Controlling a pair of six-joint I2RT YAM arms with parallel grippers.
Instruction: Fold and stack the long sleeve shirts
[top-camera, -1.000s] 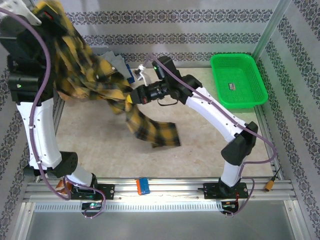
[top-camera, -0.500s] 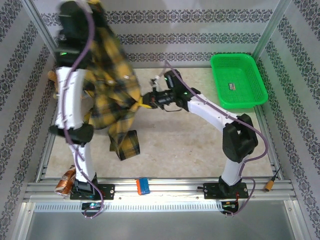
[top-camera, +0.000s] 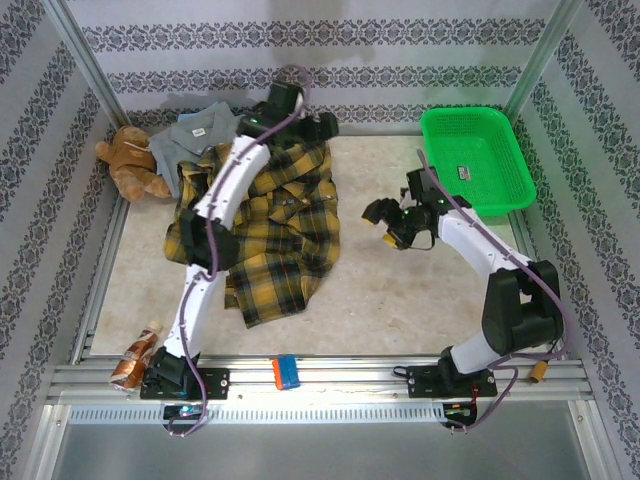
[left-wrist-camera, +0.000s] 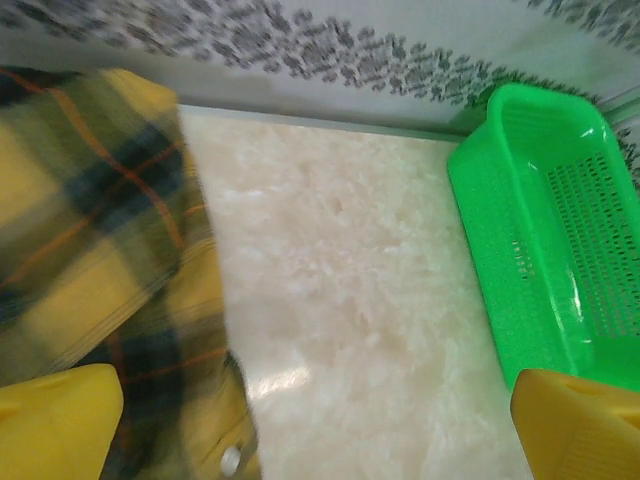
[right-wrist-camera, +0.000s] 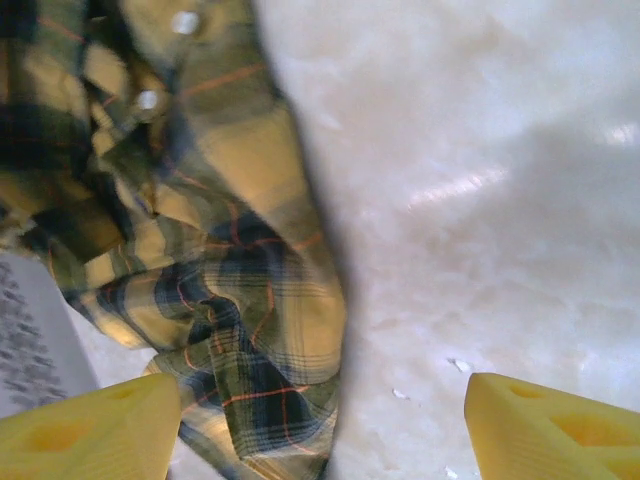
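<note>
No writing can be read anywhere. A small dark tag (top-camera: 463, 172) lies on the floor of the green basket (top-camera: 500, 195) at the far right of the table (top-camera: 400, 300), and its print is too small to make out. The same goes for the print on the snack packet (top-camera: 135, 355) at the near left corner, which is partly hidden behind the left arm's base.

Two shirts can be counted. The plaid shirt (top-camera: 280, 240), yellow and dark with thin red lines, lies spread and rumpled on the left half of the table, and the left arm crosses over it. The grey shirt (top-camera: 195, 135) lies crumpled at the far left, touching the plaid one, and the arm covers its right edge. One teddy bear (top-camera: 130, 165) sits just left of the grey shirt. One small blue and orange thing (top-camera: 285, 370) rests on the near rail.

In the right wrist view two buttons (right-wrist-camera: 184, 20) show on the plaid cloth, which is blurred. In the left wrist view one button (left-wrist-camera: 232, 460) shows.

The left gripper (top-camera: 325, 127) hangs over the far edge of the plaid shirt. Its jaws stand wide apart with nothing between them, and its yellow fingertips (left-wrist-camera: 55, 420) are cut off by the frame's edge. The right gripper (top-camera: 378, 212) is over bare table between the plaid shirt and the basket, its jaws also apart and gripping nothing.
</note>
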